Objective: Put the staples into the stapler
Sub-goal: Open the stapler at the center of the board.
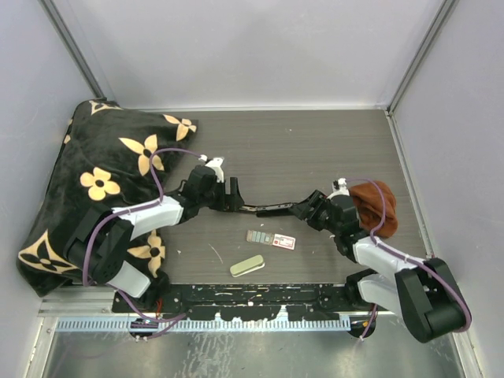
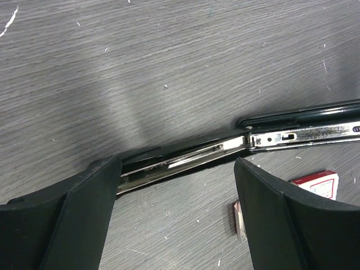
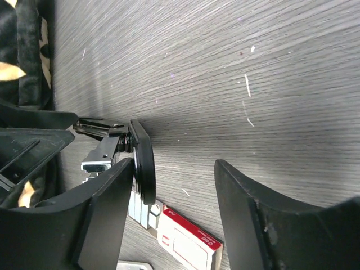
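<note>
The stapler [image 1: 264, 209] lies swung open on the table between my two grippers, and its bright metal channel [image 2: 225, 149] is exposed. My left gripper [image 1: 232, 195] is open at the stapler's left end, and the channel runs just past its fingertips [image 2: 95, 185]. My right gripper [image 1: 307, 211] is open at the stapler's right end. The stapler's black end [image 3: 142, 163] rests against that gripper's left finger [image 3: 107, 214], with nothing clamped. The staples [image 1: 258, 237], a short silvery block [image 3: 139, 207], lie on the table next to their red-and-white box [image 1: 284, 242] [image 3: 188, 239], in front of the stapler.
A cream-green oblong [image 1: 246, 265] lies near the front edge. A brown cloth [image 1: 379, 206] sits behind my right arm. A black cushion with tan flowers [image 1: 102, 181] fills the left side. Grey walls close in the table on three sides.
</note>
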Controlling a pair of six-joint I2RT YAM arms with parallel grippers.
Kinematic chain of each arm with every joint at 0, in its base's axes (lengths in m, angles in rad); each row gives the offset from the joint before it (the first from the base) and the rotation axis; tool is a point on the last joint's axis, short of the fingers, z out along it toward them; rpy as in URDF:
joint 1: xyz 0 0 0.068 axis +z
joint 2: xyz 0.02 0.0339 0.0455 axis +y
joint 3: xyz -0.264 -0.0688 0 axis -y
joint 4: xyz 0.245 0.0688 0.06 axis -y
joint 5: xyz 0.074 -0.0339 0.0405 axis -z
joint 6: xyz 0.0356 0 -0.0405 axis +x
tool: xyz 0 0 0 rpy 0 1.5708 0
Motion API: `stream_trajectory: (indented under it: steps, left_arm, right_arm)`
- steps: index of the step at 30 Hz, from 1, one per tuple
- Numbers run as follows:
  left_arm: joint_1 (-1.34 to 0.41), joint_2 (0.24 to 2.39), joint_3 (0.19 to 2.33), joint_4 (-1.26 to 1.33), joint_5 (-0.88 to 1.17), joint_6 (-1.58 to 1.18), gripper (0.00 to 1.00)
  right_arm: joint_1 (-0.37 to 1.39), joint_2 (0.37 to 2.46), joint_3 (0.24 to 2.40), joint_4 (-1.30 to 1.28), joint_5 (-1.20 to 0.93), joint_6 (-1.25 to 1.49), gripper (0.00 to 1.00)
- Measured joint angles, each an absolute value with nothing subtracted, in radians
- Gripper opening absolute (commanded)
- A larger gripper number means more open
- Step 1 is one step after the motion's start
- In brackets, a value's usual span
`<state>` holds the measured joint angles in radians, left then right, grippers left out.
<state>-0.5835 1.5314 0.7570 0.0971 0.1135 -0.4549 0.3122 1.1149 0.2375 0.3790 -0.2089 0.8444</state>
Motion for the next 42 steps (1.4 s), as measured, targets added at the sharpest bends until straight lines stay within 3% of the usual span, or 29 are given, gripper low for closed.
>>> stream_trajectory:
  steps: [7, 11, 18, 33, 42]
  left_arm:
    - [-0.583, 1.505, 0.748, 0.098, 0.117, -0.456, 0.85]
    - [-0.583, 1.501, 0.748, 0.101, 0.127, -0.457, 0.84]
    - [-0.583, 1.501, 0.735, 0.109, 0.137, -0.465, 0.75]
    - [-0.583, 1.531, 0.685, 0.191, 0.125, -0.490, 0.72]
    - [-0.583, 1.548, 0.657, 0.184, 0.095, -0.490, 0.71]
  right_arm:
    - [0.312, 0.991, 0.218, 0.284, -0.132, 0.825, 0.69]
    - [0.312, 0.982, 0.218, 0.270, -0.120, 0.820, 0.65]
    - [0.312, 0.982, 0.213, 0.274, -0.121, 0.823, 0.70]
    - [0.304, 0.978, 0.127, 0.365, -0.144, 0.944, 0.72]
    - [0.299, 0.874, 0.107, 0.302, -0.122, 0.971, 0.72]
